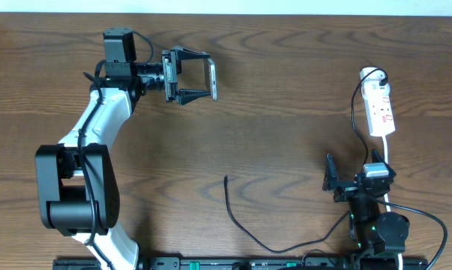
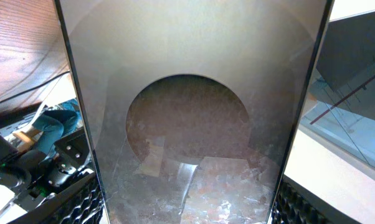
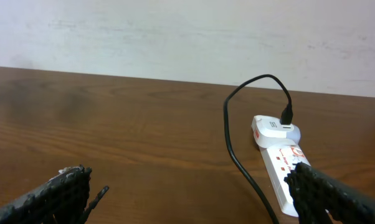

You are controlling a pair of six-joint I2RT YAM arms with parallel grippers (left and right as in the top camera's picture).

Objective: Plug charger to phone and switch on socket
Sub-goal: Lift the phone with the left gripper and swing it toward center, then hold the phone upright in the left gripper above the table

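The left tool [image 1: 209,75] is above the far-left part of the brown wooden desk [image 1: 286,127]. It grips the flat rectangular phone with the glossy brown-bronze face [image 1: 212,81] across its width. From overhead the phone shows edge-on, raised off the desk between the two fingertips. In the left wrist view its shiny face fills the space between the fingers, and no lettering can be read on it.

The right tool [image 3: 190,186] is near the front-right corner of the desk. Its jaws are spread wide with nothing between them, and its black ribbed fingers [image 3: 56,193] show at the bottom corners of the right wrist view.

The narrow white power strip with red switch marks [image 1: 381,109] lies flat near the right edge, towards the far side. A black plug [image 1: 377,75] sits in its far end.

The long thin black charger cable [image 1: 227,193] runs from that plug along the desk towards the front edge. It passes the right arm and curves back up. Its small connector tip [image 1: 226,179] lies loose on the bare wood near the middle of the desk, well apart from the phone.
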